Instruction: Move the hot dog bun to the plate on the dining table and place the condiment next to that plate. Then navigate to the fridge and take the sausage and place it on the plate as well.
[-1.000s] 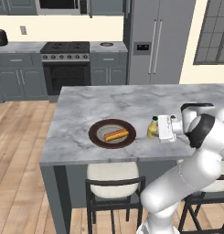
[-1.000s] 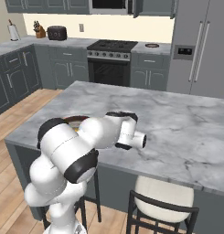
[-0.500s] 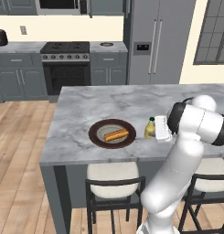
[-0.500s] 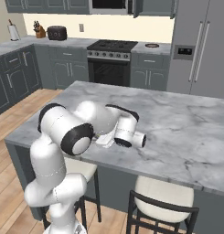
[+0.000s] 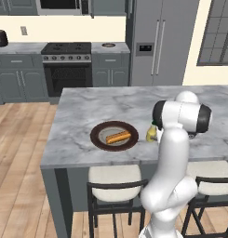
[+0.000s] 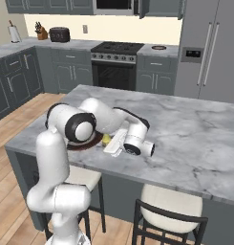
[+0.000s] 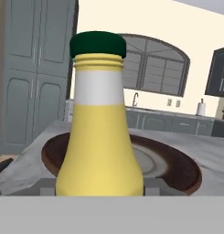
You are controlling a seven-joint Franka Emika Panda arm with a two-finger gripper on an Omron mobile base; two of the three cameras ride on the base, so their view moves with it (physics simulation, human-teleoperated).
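Observation:
The condiment, a yellow bottle with a dark green cap, stands upright on the grey marble dining table, just right of the dark brown plate. The hot dog bun lies on that plate. My gripper is shut on the bottle's lower body, a finger against each side. In the base views the bottle is partly hidden by my arm and hand. The plate lies right behind the bottle. The sausage is out of view.
The steel fridge stands beyond the table, beside the stove and grey cabinets. Stools are tucked under the table's near edge. Wooden floor lies open to the left.
The arm has swung its elbow up and in over the table's near edge. The bottle has moved a little left, toward the plate; the plate and bun have stayed where they were.

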